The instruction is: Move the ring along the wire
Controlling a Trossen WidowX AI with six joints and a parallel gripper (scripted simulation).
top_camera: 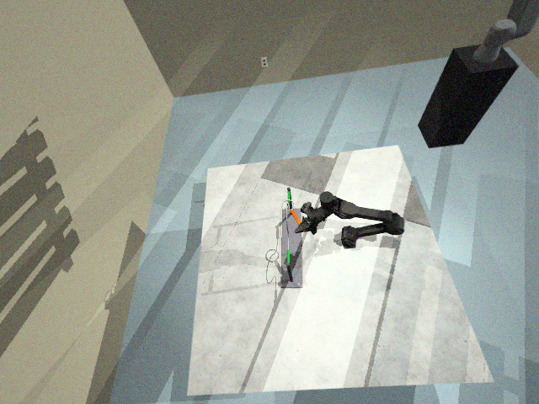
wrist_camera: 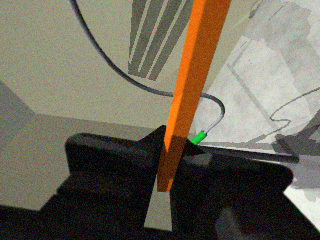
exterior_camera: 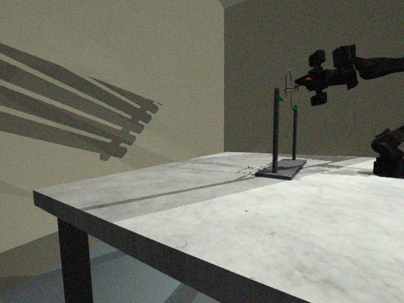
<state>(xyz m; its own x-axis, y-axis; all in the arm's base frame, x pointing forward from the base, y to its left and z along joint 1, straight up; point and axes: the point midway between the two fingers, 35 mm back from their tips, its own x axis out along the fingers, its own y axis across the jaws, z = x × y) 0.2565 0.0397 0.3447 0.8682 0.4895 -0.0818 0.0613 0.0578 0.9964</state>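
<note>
1. The gripper [wrist_camera: 165,165] is squeezed tight on the low end of the orange handle [wrist_camera: 190,85].
2. The handle sticks out past the gripper, toward the wire [wrist_camera: 120,75].
3. The ring [top_camera: 288,204] is at the far tip of the handle, well below the top of the wire arch.
4. Under the wire, two posts [exterior_camera: 276,130] stand on a flat grey base [exterior_camera: 286,169].
5. The base sits on the desk [exterior_camera: 228,228].

Top looks down from afar, exterior sits low at table edge — both share the wire stand [top_camera: 290,243].
</note>
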